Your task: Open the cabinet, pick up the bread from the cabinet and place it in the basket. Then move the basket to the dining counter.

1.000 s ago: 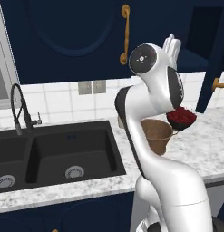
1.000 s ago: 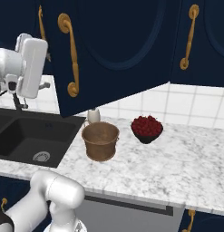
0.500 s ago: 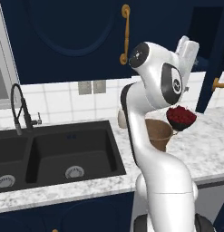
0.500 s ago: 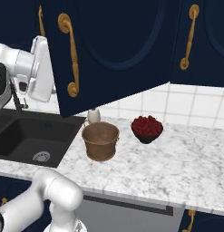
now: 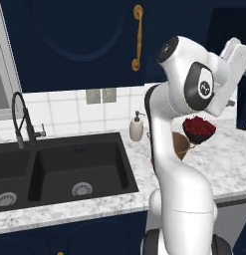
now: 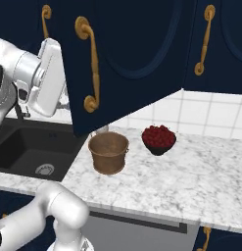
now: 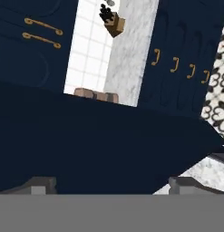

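Your fingers (image 7: 112, 185) are spread wide and grasping nothing; in the hand view the two tips rise at the bottom with the dark navy face of the cabinet (image 6: 137, 49) door spanning between and beyond them. From the right base view your hand sits high at the left, just beside the swung-out door with its gold handle (image 6: 90, 68).

The door looks only partly open, so I judge the opening step unfinished. The risk from here: reach for the shelf too soon and your wrist or forearm may strike the door's edge, knocking it back or jamming the arm. The bread is not visible to me, presumably inside on the shelf, so you would be reaching blind.

The basket (image 6: 108, 152) stands upright on the marbled counter (image 6: 191, 171), below the open door, near a dark bowl of red fruit (image 6: 158, 139) to its right. A low sweep of the elbow could tip either.

Left of them lies the black sink (image 5: 60, 167) with its faucet (image 5: 20, 119), a soap dispenser (image 5: 137, 127) against the white tiled wall.
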### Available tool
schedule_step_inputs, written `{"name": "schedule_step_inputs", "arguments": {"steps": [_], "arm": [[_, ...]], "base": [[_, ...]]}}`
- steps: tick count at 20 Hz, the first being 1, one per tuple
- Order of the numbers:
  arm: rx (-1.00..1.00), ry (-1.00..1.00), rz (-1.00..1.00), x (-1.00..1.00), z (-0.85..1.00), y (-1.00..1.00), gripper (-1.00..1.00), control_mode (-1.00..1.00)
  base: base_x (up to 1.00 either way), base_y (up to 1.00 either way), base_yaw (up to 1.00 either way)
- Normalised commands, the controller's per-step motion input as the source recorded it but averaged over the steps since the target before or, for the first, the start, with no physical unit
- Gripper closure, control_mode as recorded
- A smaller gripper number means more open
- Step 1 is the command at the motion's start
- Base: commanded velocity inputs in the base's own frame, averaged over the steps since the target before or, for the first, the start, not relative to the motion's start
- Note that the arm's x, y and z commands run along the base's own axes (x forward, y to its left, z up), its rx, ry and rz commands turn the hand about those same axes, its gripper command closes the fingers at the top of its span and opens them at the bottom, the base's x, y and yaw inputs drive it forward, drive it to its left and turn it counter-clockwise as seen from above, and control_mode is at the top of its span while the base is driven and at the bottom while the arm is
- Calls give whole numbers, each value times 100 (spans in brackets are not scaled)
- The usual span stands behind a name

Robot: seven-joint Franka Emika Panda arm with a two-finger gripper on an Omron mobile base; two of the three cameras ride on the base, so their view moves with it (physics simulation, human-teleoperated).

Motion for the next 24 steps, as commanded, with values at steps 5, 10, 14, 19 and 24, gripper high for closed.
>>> {"name": "schedule_step_inputs", "arguments": {"steps": [5, 10, 14, 19, 24], "arm": [[8, -19, -41, 0, -3, -96, -100, -100], [18, -25, -21, 4, 0, -100, -100, -100], [19, -32, -1, 19, -21, -42, -100, -100], [3, -46, 4, 14, -46, 78, -100, -100], [-1, -35, 12, 18, -6, 100, -100, -100]], "base": [[0, 0, 0], [0, 0, 0], [0, 0, 0], [0, 0, 0], [0, 0, 0]]}}
